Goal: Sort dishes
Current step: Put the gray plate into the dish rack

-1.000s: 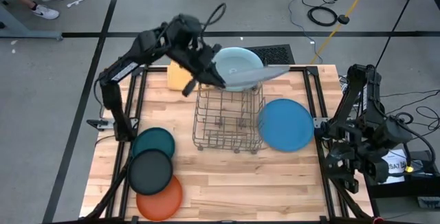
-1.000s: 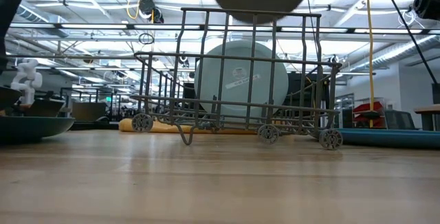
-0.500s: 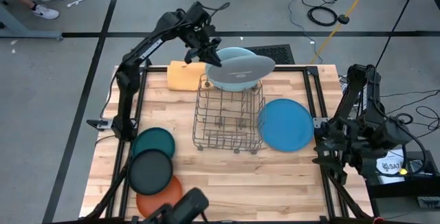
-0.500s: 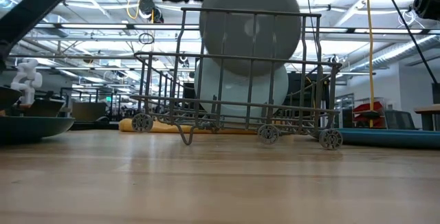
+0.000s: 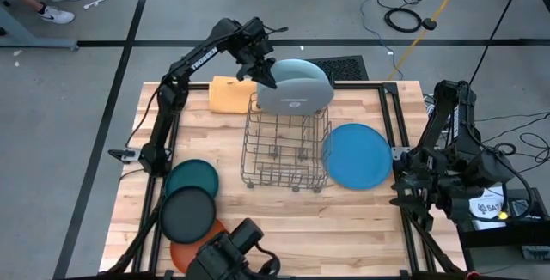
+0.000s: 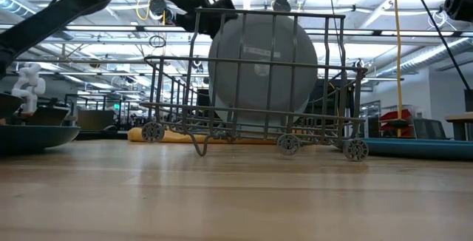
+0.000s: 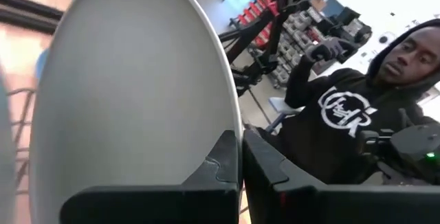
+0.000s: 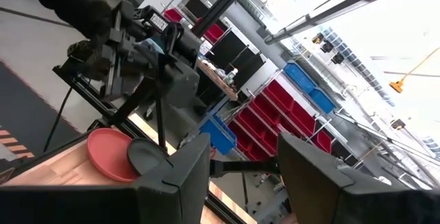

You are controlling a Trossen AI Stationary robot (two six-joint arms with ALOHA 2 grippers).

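Observation:
My left gripper point(image 5: 267, 77) is shut on the grey plate point(image 5: 297, 91), which stands on edge in the far end of the wire rack point(image 5: 285, 153). In the low view the grey plate point(image 6: 262, 67) covers the light blue plate behind it. The medium blue plate point(image 5: 357, 155) lies flat on the table right of the rack. The dark teal point(image 5: 191, 178), black point(image 5: 188, 214) and orange point(image 5: 191, 247) plates lie overlapping at the near left. My right gripper point(image 8: 240, 176) is open and empty over the table's right side. My left gripper pinches the grey plate's rim point(image 7: 232, 124) between its two fingers, one finger point(image 7: 218, 165) on each face. It comes from the table's far left, slanting down, at the plate's upper left edge point(image 5: 263, 81). The plate stands nearly upright, its lower part down among the rack's wires.
A folded orange-yellow cloth point(image 5: 227, 95) lies at the far left, behind the rack. A dark device point(image 5: 232, 258) juts in at the near edge over the orange plate. A person in a black hoodie point(image 7: 344, 114) sits beyond the table. Bare wood lies near of the rack.
My left gripper has brought the grey plate down on edge from above the rack. It has lowered the plate into the rack's far end, in front of the light blue plate, and has stayed shut on the rim.

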